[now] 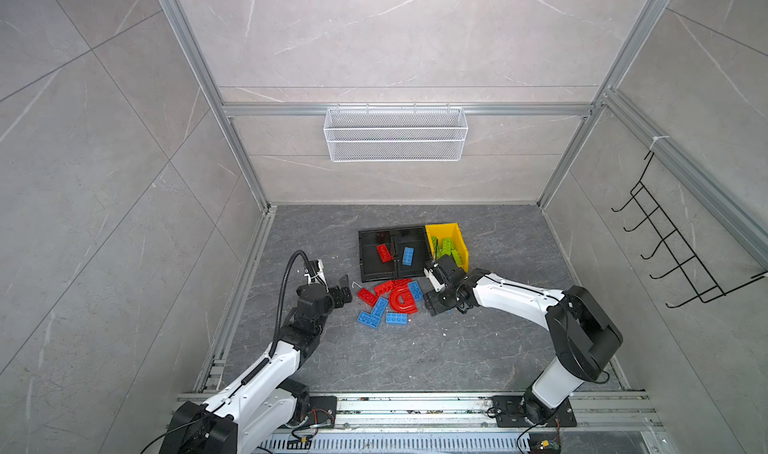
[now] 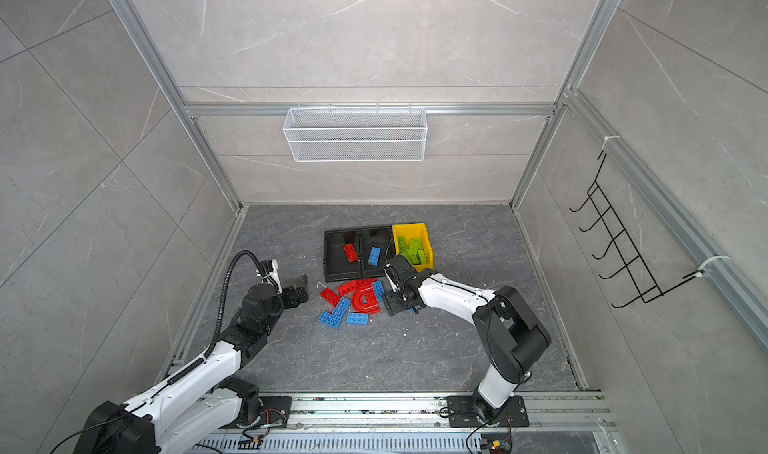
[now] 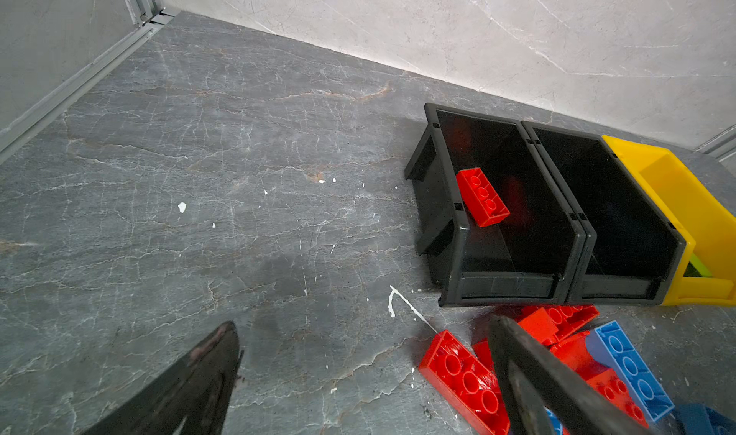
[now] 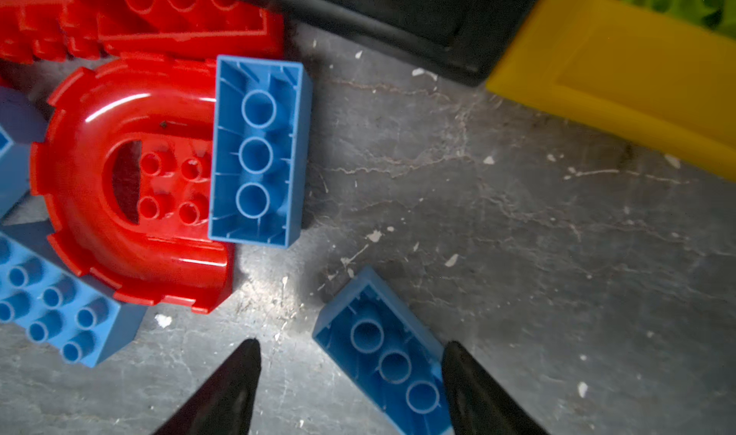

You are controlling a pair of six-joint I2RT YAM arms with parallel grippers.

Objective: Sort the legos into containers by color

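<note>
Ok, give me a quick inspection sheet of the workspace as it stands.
Surface: dark grey stone-look tabletop, scuffed, dotted with white flecks.
Job's things: left black bin holds one red brick; middle black bin one blue brick; yellow bin several green bricks. A loose pile of red and blue bricks, with the red arch, lies in front of the bins.
Clutter: small white hooked scrap beside the pile.
Grippers: left gripper open, empty, beside the pile; right gripper open, astride an upturned blue brick on the tabletop.
Cables: black corrugated hose along the left arm; loose wires at the front edge.
Surroundings: white mesh basket hung at the back; black hook rack at the right.
</note>
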